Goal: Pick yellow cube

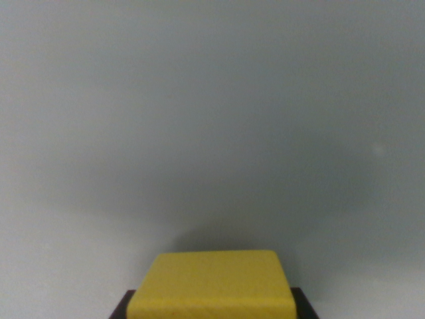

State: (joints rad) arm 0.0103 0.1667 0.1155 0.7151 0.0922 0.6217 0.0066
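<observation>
Nearest, bottom centre of the wrist view: yellow cube [212, 282], top face showing, lower part cut off by the frame edge. Flanked at both lower corners by dark gripper [214, 307] parts, one to the wrist view's left, one to its right, each pressed close against the cube's sides; appears clamped on the cube. Beyond: soft dark shadow [219, 226] just above the cube. Farthest: plain grey surface [212, 100], blurred, filling the rest of the view.
</observation>
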